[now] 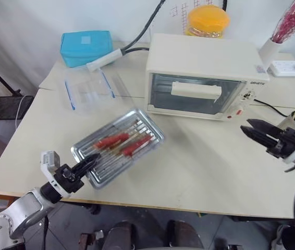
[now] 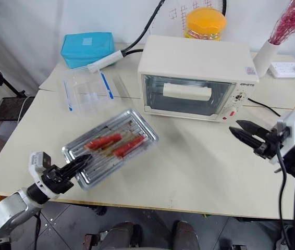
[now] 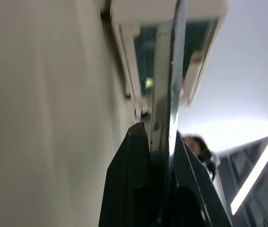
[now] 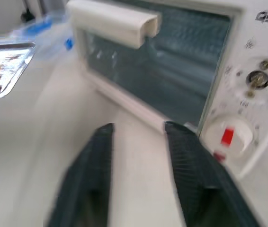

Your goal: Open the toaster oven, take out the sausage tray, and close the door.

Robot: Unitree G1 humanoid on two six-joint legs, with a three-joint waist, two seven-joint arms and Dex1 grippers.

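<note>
The left gripper (image 1: 90,164) is held low, in front of the toaster oven (image 1: 205,73) and well apart from it, its black fingers (image 3: 134,179) closed on the near rim of the sausage tray (image 1: 117,146). The left forearm is angled up toward the oven. The right gripper (image 1: 254,130) is held level off the oven's knob end, pointed toward its front, its fingers (image 4: 191,165) parted and holding nothing.

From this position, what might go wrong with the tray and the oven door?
1. The left hand pinches only the middle of the short left side of the shallow silvery ribbed metal tray, which looks tilted; the thin red sausages may roll or the tray may slip.
2. The tray is held up above the table; a pull could make it fall.
3. The open right hand is near the cream-white toaster oven's knobs and may bump them.
</note>
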